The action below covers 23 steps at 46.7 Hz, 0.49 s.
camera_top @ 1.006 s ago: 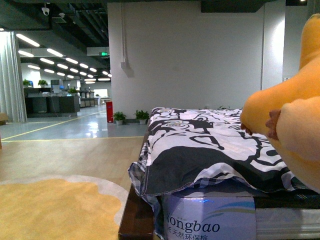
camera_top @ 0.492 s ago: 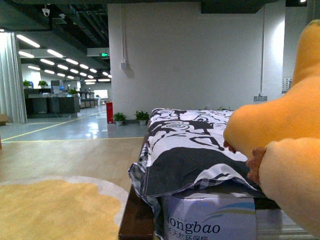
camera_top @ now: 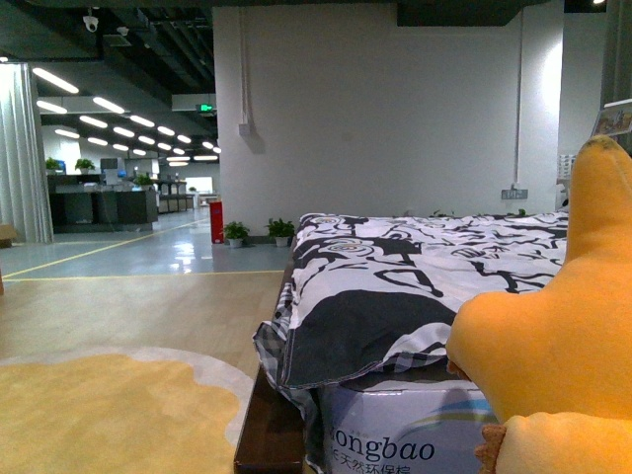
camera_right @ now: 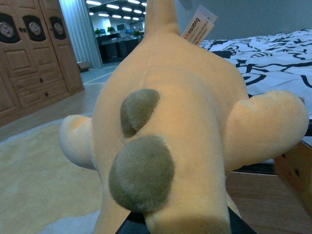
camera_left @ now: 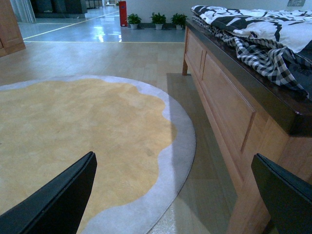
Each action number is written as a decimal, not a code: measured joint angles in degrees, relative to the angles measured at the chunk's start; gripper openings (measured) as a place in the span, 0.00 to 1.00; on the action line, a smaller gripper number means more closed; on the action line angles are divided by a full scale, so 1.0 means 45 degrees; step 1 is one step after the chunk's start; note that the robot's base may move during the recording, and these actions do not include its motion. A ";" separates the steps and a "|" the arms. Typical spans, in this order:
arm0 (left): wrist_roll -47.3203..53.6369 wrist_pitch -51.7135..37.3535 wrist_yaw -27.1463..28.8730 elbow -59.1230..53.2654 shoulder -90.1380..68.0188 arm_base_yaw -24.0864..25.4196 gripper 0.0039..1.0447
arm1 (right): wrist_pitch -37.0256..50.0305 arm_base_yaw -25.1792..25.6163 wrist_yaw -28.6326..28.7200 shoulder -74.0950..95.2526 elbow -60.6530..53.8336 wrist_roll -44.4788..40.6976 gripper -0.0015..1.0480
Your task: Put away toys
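The plush toy (camera_top: 553,346) is orange-yellow and fills the lower right corner of the front view, in front of the bed. One pointed part of it sticks upward. In the right wrist view the plush toy (camera_right: 185,107) takes up most of the picture, with two grey-green round patches and a paper tag (camera_right: 197,22) near its top. My right gripper (camera_right: 178,225) is shut on the toy's lower end, and only dark finger edges show beside it. My left gripper (camera_left: 173,204) is open above the floor, with nothing between its black fingers (camera_left: 58,200).
A bed with a black-and-white quilt (camera_top: 395,276) stands ahead on a wooden frame (camera_left: 229,102). A printed mattress end (camera_top: 415,434) shows under the quilt. A round yellow rug (camera_left: 73,131) with a grey border lies on the wood floor left of the bed. Wooden wardrobes (camera_right: 29,53) stand further off.
The plush toy has dropped lower and to the right in the front view, so more of the quilt and the wall behind show.
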State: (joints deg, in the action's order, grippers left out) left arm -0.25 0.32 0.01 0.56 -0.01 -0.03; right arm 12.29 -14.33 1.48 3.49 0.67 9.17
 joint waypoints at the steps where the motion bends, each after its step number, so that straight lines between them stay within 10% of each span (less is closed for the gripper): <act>1: 0.0000 0.0000 0.0000 0.0000 0.0000 0.0000 0.94 | 0.0000 0.0000 0.0000 -0.0005 0.0000 0.0000 0.07; 23: 0.0000 0.0000 0.0000 0.0000 0.0000 0.0000 0.94 | 0.0000 -0.0010 0.0005 -0.0019 0.0000 0.0000 0.07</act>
State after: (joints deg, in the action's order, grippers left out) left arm -0.25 0.32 0.01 0.56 -0.01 -0.03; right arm 12.29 -14.37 1.50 3.40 0.67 9.17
